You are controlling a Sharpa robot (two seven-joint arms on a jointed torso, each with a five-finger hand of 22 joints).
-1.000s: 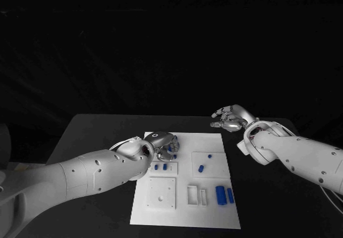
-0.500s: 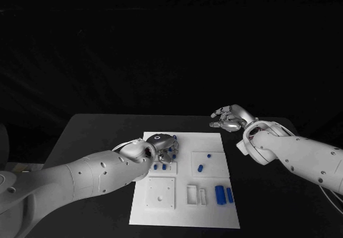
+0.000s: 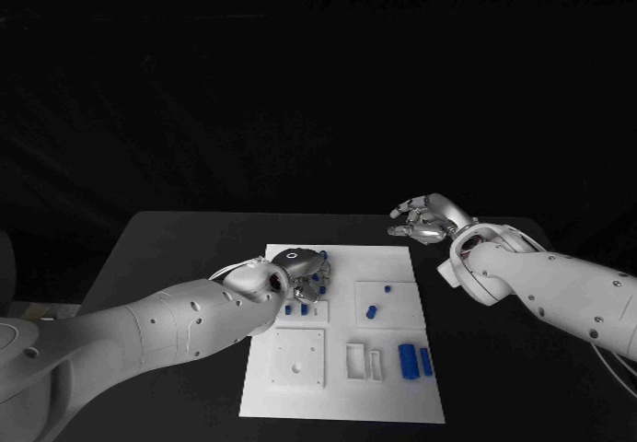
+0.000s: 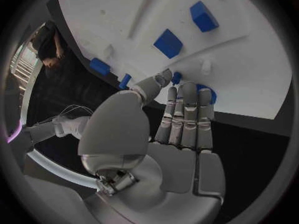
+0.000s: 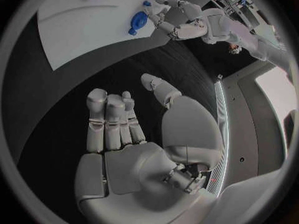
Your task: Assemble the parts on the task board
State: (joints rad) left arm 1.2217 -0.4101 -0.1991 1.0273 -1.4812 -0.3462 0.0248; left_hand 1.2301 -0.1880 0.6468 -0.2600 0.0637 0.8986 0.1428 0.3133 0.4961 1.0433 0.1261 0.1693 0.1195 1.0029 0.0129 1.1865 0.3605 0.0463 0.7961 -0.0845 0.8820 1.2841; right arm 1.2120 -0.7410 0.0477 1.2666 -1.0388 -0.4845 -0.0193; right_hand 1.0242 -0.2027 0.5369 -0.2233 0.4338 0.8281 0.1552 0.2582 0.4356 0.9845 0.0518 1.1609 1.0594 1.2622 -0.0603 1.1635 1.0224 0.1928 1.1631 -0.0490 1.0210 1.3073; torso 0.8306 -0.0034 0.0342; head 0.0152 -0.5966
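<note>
Now the left hand [image 3: 303, 270] has crept up the task board [image 3: 392, 262], fingertips open around a blue part [image 4: 207, 91]; the right hand [image 3: 427, 219] idles, empty and loosely spread, so assembly is barely underway.

A black worktop [image 3: 186, 241] stands before a dark backdrop [image 3: 318, 101] that looks like black cloth hung in faint folds, closing off everything behind it. Past the worktop's edge, the right wrist view catches a grey floor [image 5: 246, 92] crossed by a pale strip [image 5: 222, 115]. At the rim of the left wrist view a bright window-like band [image 4: 20, 69] lets in daylight.
</note>
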